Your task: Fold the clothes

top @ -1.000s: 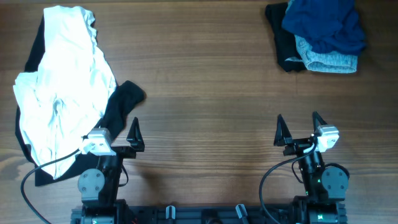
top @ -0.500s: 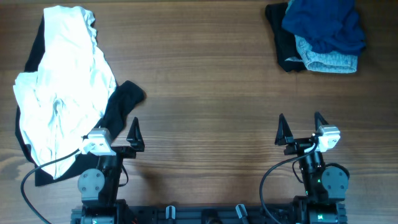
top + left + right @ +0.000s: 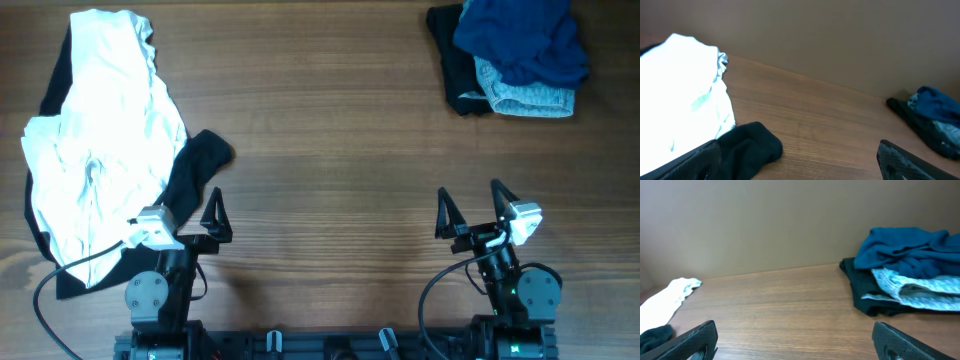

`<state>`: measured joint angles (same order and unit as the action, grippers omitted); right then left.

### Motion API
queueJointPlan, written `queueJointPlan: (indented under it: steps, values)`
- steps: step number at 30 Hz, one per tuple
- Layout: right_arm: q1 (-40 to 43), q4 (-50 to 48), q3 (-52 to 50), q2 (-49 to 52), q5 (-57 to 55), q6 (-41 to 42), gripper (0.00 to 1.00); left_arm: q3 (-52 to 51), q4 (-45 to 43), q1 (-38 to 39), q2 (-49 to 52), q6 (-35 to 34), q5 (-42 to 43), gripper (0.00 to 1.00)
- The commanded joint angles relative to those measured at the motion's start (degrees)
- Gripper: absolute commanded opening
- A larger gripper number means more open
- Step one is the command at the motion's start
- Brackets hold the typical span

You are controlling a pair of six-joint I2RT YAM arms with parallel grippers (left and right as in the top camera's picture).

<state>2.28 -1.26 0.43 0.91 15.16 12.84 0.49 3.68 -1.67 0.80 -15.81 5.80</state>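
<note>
Soft, even light falls from above; the wooden table (image 3: 330, 150) shows its grain, with a faint pale sheen near the middle. The white T-shirt (image 3: 100, 140) at left is blown out — its folds are mostly lost, and in the left wrist view it is a glowing blank. The black garment (image 3: 195, 165) beneath it reads as flat dark. Shadows are short and soft-edged. Both wrist views look hazier than the overhead.
</note>
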Motion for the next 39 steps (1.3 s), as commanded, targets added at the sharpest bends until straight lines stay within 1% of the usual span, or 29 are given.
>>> queueJointPlan:
  steps: [1,4,7,8,11,14,17,19,21,23,26,27,30,34,35,39]
  values:
    - [-0.17,-0.85,1.55,1.03,3.32,-1.03,1.00,0.76,0.74,-0.37,-0.31,-3.96,0.76,1.00]
    - [-0.20,-0.85,4.66,3.67,3.61,-4.04,1.00,4.04,3.65,-0.37,-0.07,-3.96,0.70,1.00]
    - [-0.17,-0.83,9.29,9.27,3.85,-5.31,1.00,9.64,8.24,-0.37,2.27,-3.93,-0.37,1.00]
    - [-0.17,-0.85,11.26,11.91,4.15,-5.33,1.00,11.61,9.75,-0.39,3.43,-3.87,-0.81,1.00]
    - [-0.17,-0.79,18.56,21.86,6.10,-5.38,1.00,19.43,14.91,-0.37,9.14,0.59,-2.34,1.00]
    - [-0.20,0.83,27.93,33.16,9.92,-5.35,1.00,30.42,21.94,-0.37,17.81,0.66,-8.22,1.00]
    - [-0.20,5.73,39.80,45.79,14.38,-5.38,1.00,43.34,30.82,-0.37,28.50,1.31,-9.57,1.00]
    - [-0.20,12.00,48.04,53.62,15.87,-6.21,1.00,52.11,38.03,-0.39,36.65,1.70,-9.60,1.00]
    - [-0.20,19.67,55.91,60.89,17.14,-10.21,1.00,59.58,44.76,-0.46,44.39,1.68,-10.03,1.00]
    - [-0.20,25.90,61.22,65.68,17.09,-12.87,1.00,65.48,50.23,-1.03,51.08,1.70,-10.23,1.00]
    - [-0.20,36.39,69.59,74.14,17.07,-17.31,1.00,74.34,57.44,-3.91,61.66,3.08,-10.86,1.00]
    - [-0.20,37.90,70.97,76.30,17.07,-17.31,1.00,76.26,57.86,-5.16,64.96,3.89,-10.84,1.00]
    - [-0.20,36.26,71.17,80.02,17.18,-16.35,1.00,77.53,55.08,-9.73,72.17,3.89,-10.12,1.00]
    - [-0.20,35.39,71.14,83.14,17.16,-6.45,1.00,77.53,51.49,-16.11,78.86,3.87,-9.94,1.00]
    - [-0.20,35.32,71.14,83.91,17.14,-5.16,1.00,77.53,49.72,-17.88,81.02,3.87,-9.97,1.00]
    - [-0.24,35.19,71.14,86.03,17.05,-6.80,0.99,77.53,45.44,-21.68,88.04,3.82,-9.97,1.00]
